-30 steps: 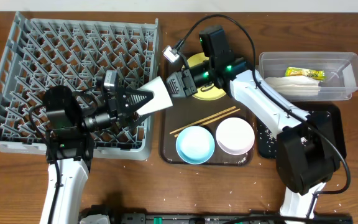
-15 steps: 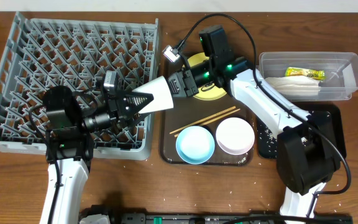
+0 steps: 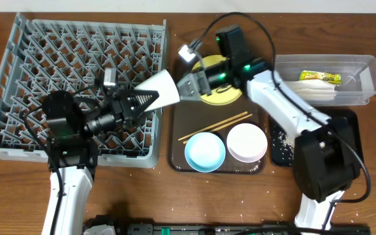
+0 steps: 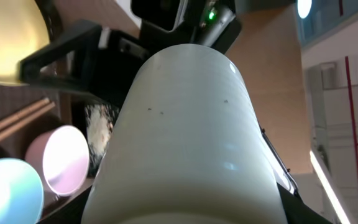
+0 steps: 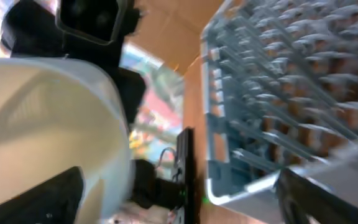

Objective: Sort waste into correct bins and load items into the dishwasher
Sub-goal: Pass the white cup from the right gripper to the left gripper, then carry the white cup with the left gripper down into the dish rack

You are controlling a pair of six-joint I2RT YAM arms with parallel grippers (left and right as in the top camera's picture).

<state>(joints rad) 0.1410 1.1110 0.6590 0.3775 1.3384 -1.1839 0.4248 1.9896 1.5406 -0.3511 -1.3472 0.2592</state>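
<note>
The small white cup [image 3: 162, 91] hung over the dish rack [image 3: 90, 23] at its right edge, clamped by the left gripper [image 3: 139, 103]; the right gripper [image 3: 189, 85] stood open at its rim; the wrapper [image 3: 320, 77] lay binned; the plate [image 3: 222, 99], light-blue bowl [image 3: 205, 151], white bowl [image 3: 247, 142] and chopsticks [image 3: 215, 126] awaited loading.
</note>
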